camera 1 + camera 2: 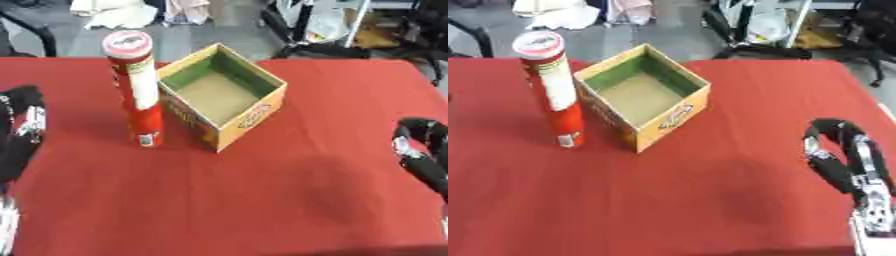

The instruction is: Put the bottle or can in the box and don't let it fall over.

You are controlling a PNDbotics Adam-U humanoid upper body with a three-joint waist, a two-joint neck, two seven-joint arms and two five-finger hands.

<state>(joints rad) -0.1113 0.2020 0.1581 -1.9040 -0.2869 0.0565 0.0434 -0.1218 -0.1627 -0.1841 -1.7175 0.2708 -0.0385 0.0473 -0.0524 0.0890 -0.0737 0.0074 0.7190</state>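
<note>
Two curled hands, left hand point(19, 131) and right hand point(839, 157), empty; tall red can point(136, 90) upright at nine o'clock of open box point(254, 112), waiting for a steady grab.

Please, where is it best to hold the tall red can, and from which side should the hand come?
Probably around its middle, on the white label band. The tall red can stands upright on the red tablecloth, just left of the open box. That blocks its right side, so the left hand should come from the left, fingers wrapping the round body, keeping it vertical.
</note>
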